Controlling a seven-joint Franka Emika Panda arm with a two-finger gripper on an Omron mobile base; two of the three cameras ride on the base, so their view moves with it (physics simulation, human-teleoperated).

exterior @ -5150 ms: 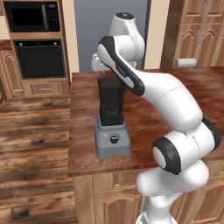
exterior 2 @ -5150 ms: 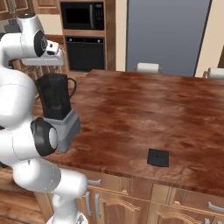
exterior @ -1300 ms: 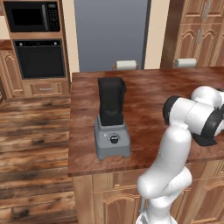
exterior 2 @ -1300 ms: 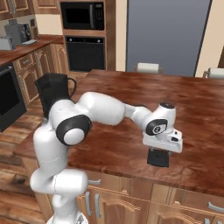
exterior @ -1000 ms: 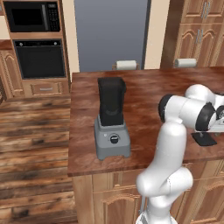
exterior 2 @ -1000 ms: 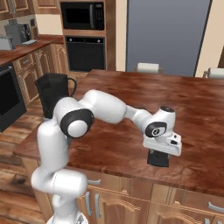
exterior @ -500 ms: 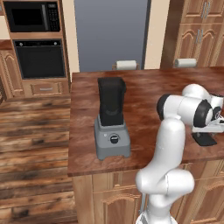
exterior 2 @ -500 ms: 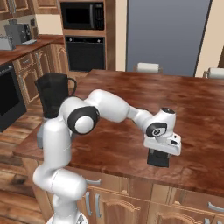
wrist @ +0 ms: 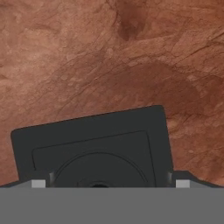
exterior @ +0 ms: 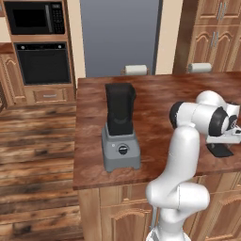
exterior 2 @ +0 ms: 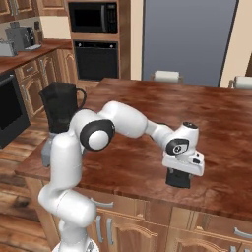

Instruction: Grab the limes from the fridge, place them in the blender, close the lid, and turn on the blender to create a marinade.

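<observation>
The lid (wrist: pixel 94 148) lies flat on the island counter (exterior 2: pixel 147 167), directly beneath the gripper (exterior 2: pixel 179 173), whose jaws spread wide around it; the blender (exterior: pixel 120 127) stands well off to its left.

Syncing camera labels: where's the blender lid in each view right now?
Left base view: lid lies flat on the counter at the right edge, under the gripper.
Right base view: lower right of centre, near the counter's front edge, under the hand.
Hand view: fills the lower middle, seen from above.
Shared landmark: the blender, far along the reddish-brown counter from the lid; in the right base view it sits at left.
</observation>
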